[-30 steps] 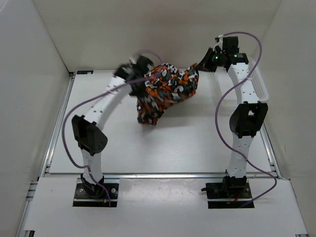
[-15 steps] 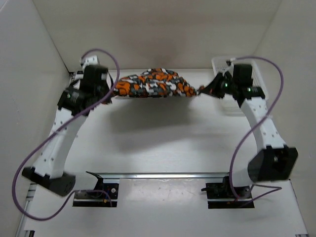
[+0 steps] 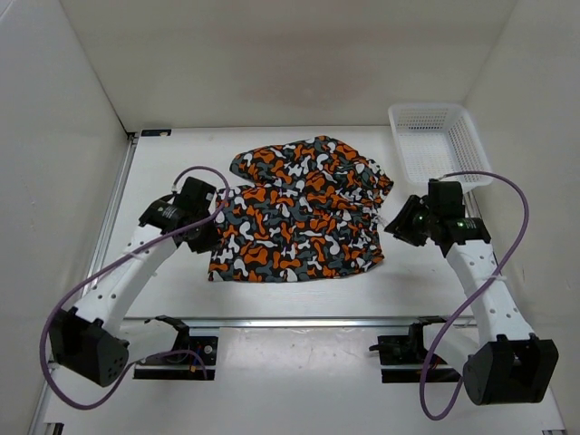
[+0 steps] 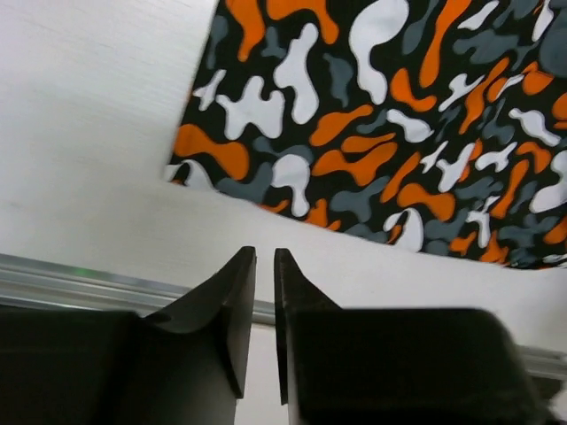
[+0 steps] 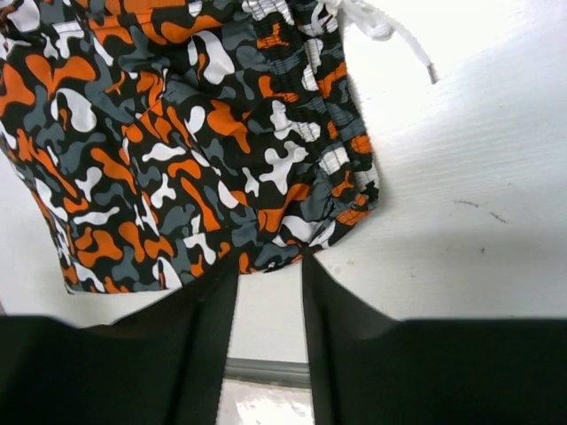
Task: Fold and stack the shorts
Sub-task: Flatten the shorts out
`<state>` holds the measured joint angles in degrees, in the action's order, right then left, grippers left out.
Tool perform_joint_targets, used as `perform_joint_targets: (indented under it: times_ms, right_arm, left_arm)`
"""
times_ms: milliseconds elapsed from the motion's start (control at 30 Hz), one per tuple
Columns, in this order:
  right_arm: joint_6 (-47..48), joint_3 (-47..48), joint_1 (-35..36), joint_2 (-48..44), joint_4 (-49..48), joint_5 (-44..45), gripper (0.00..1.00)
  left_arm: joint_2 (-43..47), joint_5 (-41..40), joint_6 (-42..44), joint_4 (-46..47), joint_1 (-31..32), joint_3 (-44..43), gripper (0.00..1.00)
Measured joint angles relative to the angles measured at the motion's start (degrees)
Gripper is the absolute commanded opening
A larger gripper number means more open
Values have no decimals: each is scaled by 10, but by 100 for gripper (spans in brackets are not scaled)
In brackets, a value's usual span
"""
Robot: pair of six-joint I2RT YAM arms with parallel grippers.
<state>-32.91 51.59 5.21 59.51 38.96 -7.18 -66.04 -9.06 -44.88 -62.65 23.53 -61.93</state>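
Note:
The shorts [image 3: 304, 213], in orange, black, grey and white camouflage print, lie spread flat in the middle of the table. My left gripper [image 3: 208, 237] hovers at their left edge, its jaws a narrow gap apart with nothing between them [image 4: 264, 252]; the cloth [image 4: 399, 115] lies just beyond its fingertips. At the shorts' right edge my right gripper [image 3: 394, 225] stands open and empty [image 5: 270, 266], its tips just short of the waistband corner [image 5: 345, 195]. The white drawstring [image 5: 390, 31] trails onto the table there.
A white plastic mesh basket [image 3: 471, 149] stands at the back right, close behind the right arm. A metal rail [image 3: 299, 320] runs along the table's near edge. White walls enclose the left, back and right sides.
Both arms have brought the shorts down from a stretched hold in the air, laid them flat on the table and let go; both grippers have opened and drawn back to the cloth's edges.

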Motion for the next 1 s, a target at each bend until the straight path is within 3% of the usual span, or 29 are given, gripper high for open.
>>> perform_joint_targets:
  times_ms: [33, 67, 133, 167, 267, 300, 500, 667, 833, 933, 967, 1000]
  right_arm:
    - [-4, -3, 0, -6, 1, 2, 34]
    - [-8, -10, 0, -13, -1, 3, 34]
    - [-17, -37, 0, -34, 0, -2, 38]
    - [-21, -56, 0, -46, 0, -7, 46]
    - [-36, -112, 0, -86, 10, -24, 64]
    - [-41, -129, 0, -102, 16, -29, 65]
    - [-54, -162, 0, -165, 36, -42, 67]
    - [-58, -162, 0, -167, 38, -46, 67]
    - [-59, -162, 0, -160, 42, -47, 67]
    - [-66, -162, 0, -155, 42, -50, 67]
    - [-70, -162, 0, -155, 41, -51, 67]
    - [-75, -166, 0, -154, 36, -53, 69]
  left_arm:
    - [-13, 8, -5, 7, -2, -1, 33]
    - [-27, 18, -11, 13, -3, 2, 53]
    - [-52, 49, -25, 37, -5, 22, 83]
    - [-63, 65, -35, 48, -5, 38, 97]
    - [-84, 102, -69, 65, 0, 86, 100]
    - [-86, 109, -80, 69, 0, 100, 100]
    - [-88, 136, -116, 111, -42, 161, 95]
    - [-126, 143, -131, 155, -90, 196, 89]
    - [-164, 142, -133, 179, -95, 196, 80]
    - [-177, 142, -139, 183, -95, 194, 55]
    - [-181, 140, -141, 182, -95, 192, 43]
    - [-186, 136, -142, 182, -95, 187, 23]
